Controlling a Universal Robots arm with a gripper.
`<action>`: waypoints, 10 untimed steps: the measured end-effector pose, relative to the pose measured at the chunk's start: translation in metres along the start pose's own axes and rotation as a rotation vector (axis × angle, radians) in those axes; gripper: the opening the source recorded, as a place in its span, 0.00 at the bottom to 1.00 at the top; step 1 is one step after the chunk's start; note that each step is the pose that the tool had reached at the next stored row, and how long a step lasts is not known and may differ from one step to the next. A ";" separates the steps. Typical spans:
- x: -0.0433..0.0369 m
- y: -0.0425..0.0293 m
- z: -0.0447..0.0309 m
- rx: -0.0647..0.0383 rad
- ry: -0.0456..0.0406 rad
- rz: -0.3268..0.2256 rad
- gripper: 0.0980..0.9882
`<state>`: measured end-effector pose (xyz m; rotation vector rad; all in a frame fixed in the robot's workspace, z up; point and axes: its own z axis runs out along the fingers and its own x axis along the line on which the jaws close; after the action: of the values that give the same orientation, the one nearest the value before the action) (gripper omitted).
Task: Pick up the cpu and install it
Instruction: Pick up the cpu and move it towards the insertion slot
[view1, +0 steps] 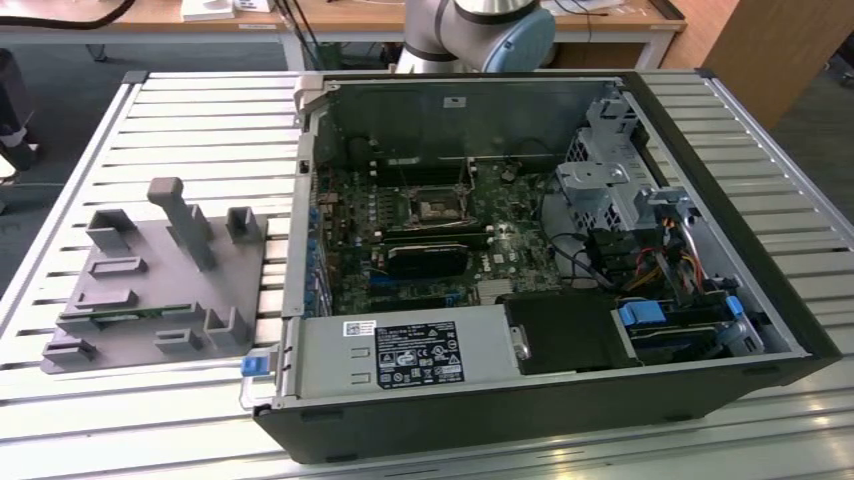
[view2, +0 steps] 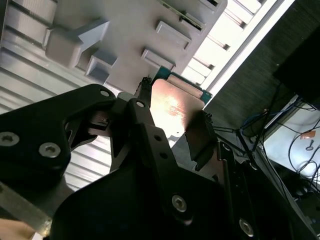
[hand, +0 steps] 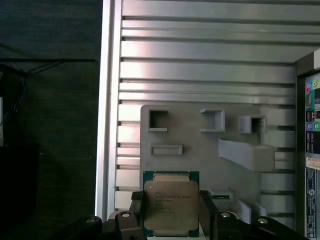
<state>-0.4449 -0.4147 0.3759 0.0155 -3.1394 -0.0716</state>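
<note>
Two printed surfaces draw our notice. In the exterior view, the grey fixture (view1: 147, 290) lies on the slatted table (view1: 200, 130) at the exterior view's left. The open computer case (view1: 441, 115) stands to its right, with a black label (view1: 418, 356) of white print and symbols on its metal box. In the first wrist view, the cpu (hand: 171, 205) shows a silvery-grey lid with several lines of fine dark print and a green rim. We find the gripper (hand: 171, 200) closed on it, black fingers (hand: 136, 215) against two opposite edges, over the fixture's edge.
</note>
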 end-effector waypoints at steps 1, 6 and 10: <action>0.0000 0.0001 -0.0022 0.000 0.0000 0.000 0.48; 0.0000 0.0006 -0.0139 0.000 -0.0001 0.000 0.48; 0.0000 0.0011 -0.0229 0.000 0.0000 0.000 0.48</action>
<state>-0.4449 -0.4146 0.3988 0.0155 -3.1394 -0.0716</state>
